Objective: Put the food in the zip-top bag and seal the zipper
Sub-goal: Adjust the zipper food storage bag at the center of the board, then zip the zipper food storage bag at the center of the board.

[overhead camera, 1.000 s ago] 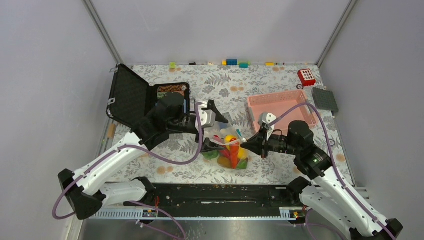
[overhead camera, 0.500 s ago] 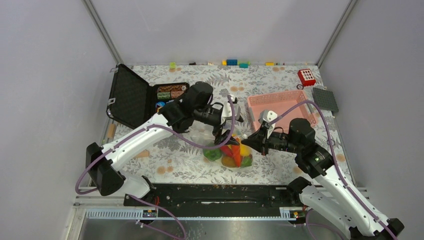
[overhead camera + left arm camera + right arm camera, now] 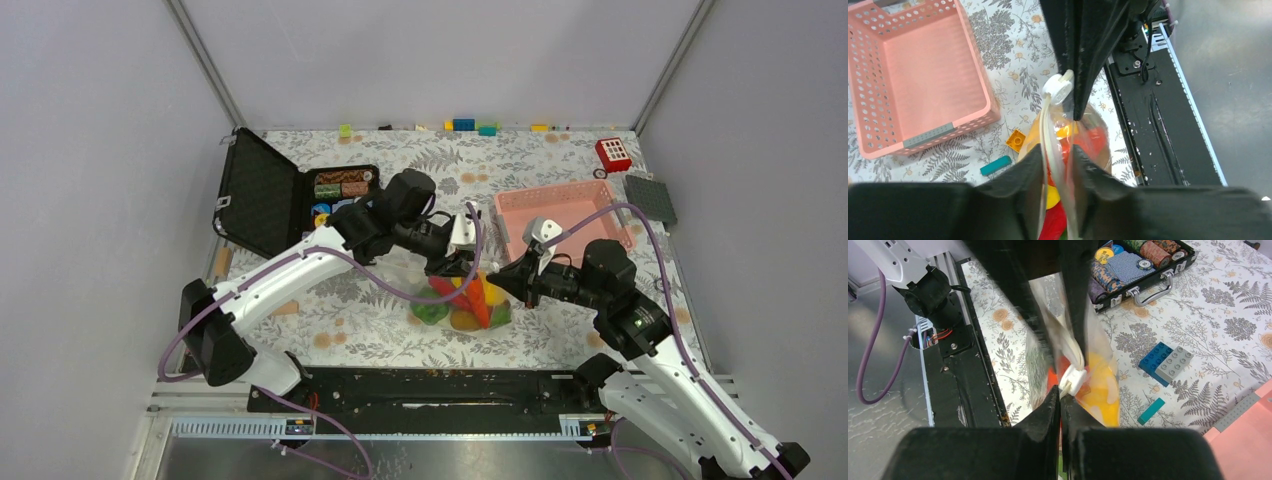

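Inside the zip-top bag (image 3: 1096, 131) lies the food (image 3: 470, 305).

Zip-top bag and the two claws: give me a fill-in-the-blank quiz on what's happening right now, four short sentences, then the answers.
The right claw is ___ on the zip-top bag beside its white slider.
The fingers of the left claw flank the strip that seals the bag, its ___.
The basket near the bag is coloured ___.
The black case has its lid ___.
Missing words: shut; zipper; pink; open.
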